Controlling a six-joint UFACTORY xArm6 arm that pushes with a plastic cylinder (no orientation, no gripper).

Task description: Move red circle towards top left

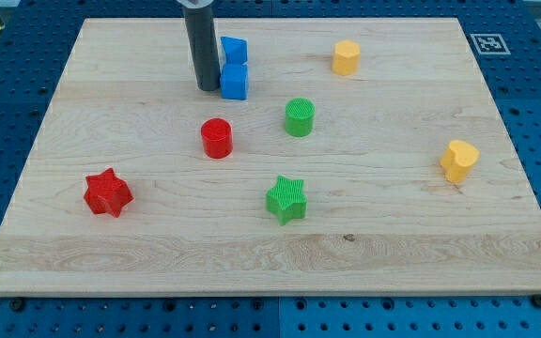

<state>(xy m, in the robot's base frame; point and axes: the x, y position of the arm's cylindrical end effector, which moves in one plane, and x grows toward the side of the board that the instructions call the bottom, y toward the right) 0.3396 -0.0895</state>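
Rod [202, 42] cut off at view's top; upper blue block [235, 49] partly hidden.

Single straight rod [204, 47], dark grey, near black. Round cross-section, smooth sides, even thickness along visible length. Faint lighter sheen down one side, matte finish otherwise. Upper end meets wider light grey collar, cut off at frame's top edge; rest of arm out of sight. My tip [208, 89] blunt, flat-ended, same dark colour as shaft, no separate cap or pad discernible. No cables, screws, labels or markings visible on rod.
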